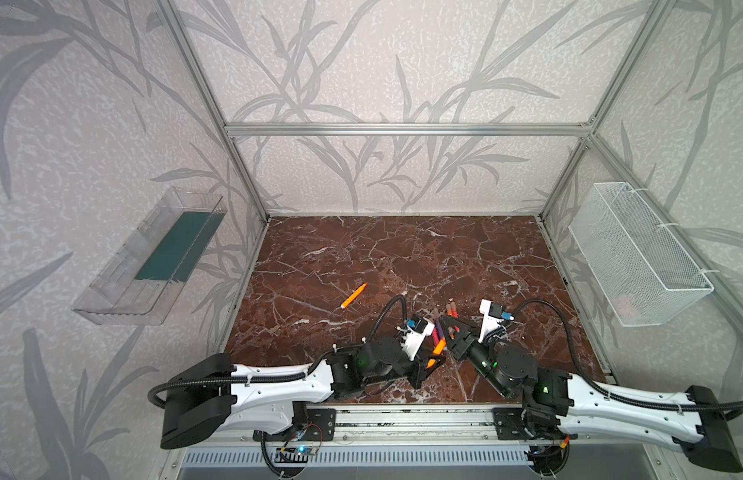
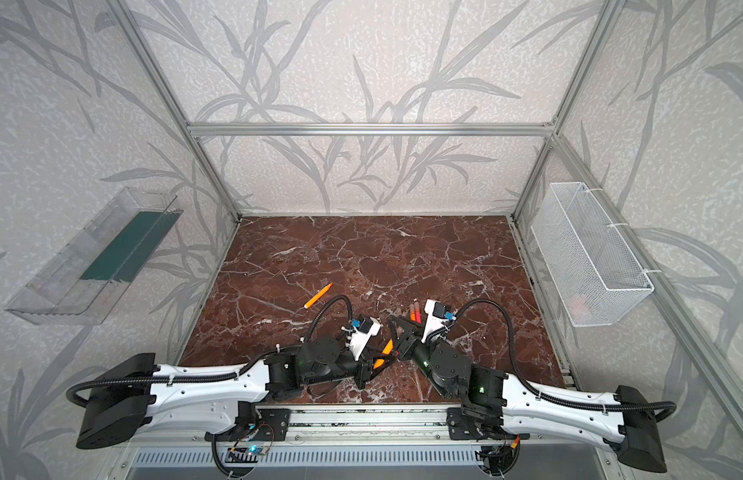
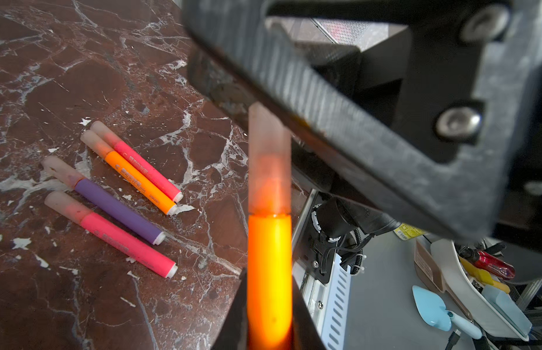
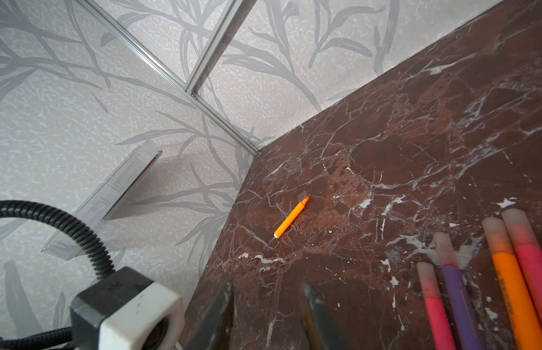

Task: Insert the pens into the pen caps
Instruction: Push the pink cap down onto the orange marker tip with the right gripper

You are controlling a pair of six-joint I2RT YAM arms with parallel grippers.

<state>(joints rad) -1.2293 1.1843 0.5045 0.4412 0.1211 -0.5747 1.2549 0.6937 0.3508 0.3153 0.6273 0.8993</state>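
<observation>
Orange pen (image 3: 269, 242), likely light, rigid, slick: left end effector (image 3: 269, 283) clamps its barrel, lower centre; right end effector (image 4: 266, 288) gapes, empty.

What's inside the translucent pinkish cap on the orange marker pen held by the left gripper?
The front of the orange marker pen glows orange-red through the translucent pinkish cap. The black finger of the right gripper covers the cap's far end.

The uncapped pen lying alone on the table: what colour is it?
Orange; the uncapped pen shows best in the right wrist view.
</observation>
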